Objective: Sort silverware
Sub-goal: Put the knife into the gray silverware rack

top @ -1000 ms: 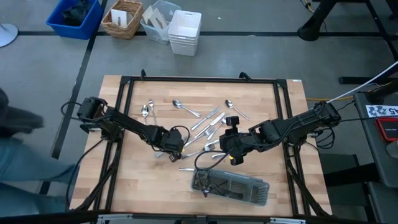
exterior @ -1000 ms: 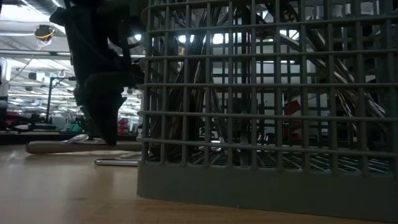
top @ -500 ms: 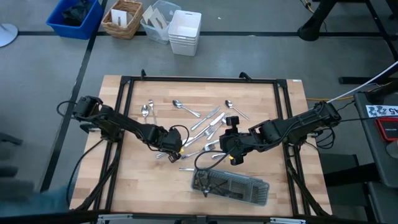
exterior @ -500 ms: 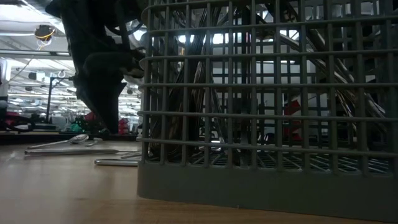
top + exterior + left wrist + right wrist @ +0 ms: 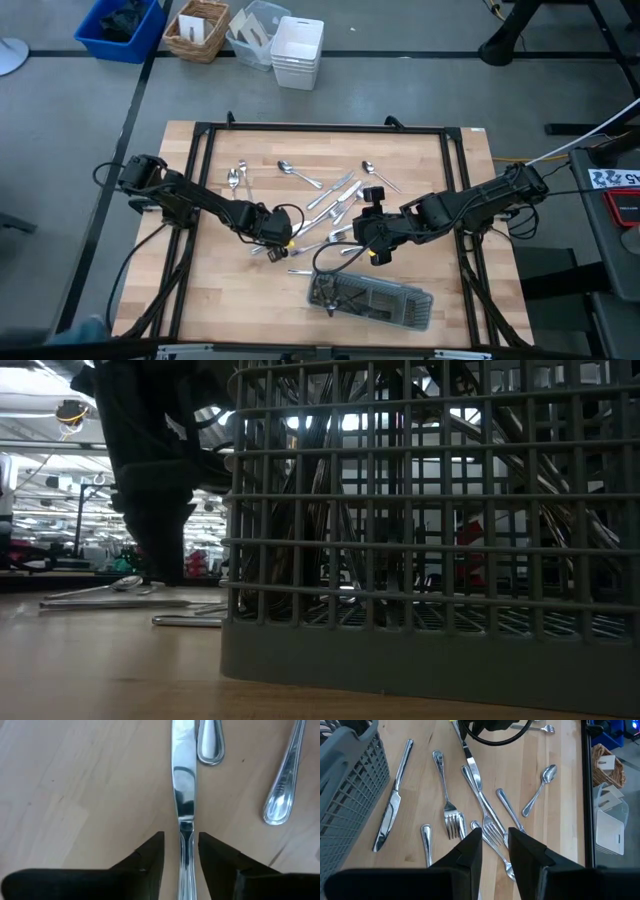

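Since a second ago the left gripper (image 5: 181, 851) has spread its fingers and now straddles the handle of a slim shiny silver table knife (image 5: 183, 780) lying flat on the pale wooden bench (image 5: 220, 290), a narrow gap showing on each side. In the low view the handle that hung raised beside this arm now rests on the bench. My reading is that the knife was let go, perhaps to be gripped afresh, so it is not yet sorted. Two rounded silver handles lie just beside the blade. The right gripper (image 5: 495, 842) hovers over the scattered silver forks, spoons and knives (image 5: 470, 795) in the bench's middle, fingers a little apart and holding nothing. Other pieces already stand in the long dark grey mesh tray (image 5: 375, 300) at the near edge.
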